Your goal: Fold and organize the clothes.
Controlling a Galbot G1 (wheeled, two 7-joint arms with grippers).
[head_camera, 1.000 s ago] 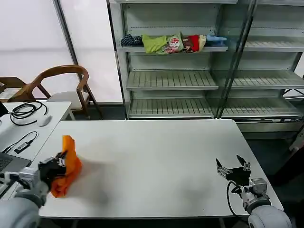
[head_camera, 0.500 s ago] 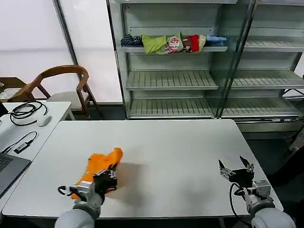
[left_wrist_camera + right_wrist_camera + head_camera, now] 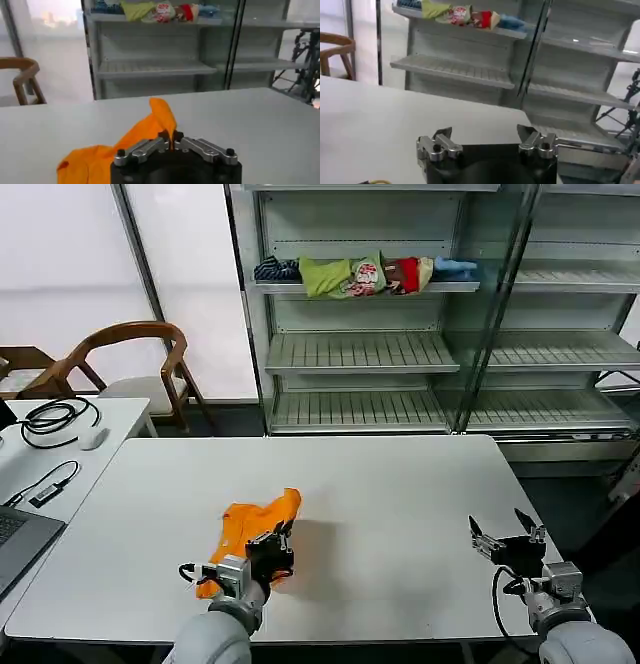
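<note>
The left claw (image 3: 272, 546) pinches the shirt (image 3: 255, 529), bunched with its long axis running forward-right on the bench (image 3: 400, 484); the right claw (image 3: 507, 536) hovers spread, well apart.

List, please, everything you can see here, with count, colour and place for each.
T-shirt: one, bright orange, bunched on the table's near left part.
Table: one, white, centre.
Garment bundle: one, green, red, blue, dark, on an upper shelf.
Shelving: grey, behind the table.
Chairs: two, brown wood, far left.
Side desk: white, left, with black cables.
Left hand: shut on the T-shirt.
Right hand: open, above the table's near right part.
</note>
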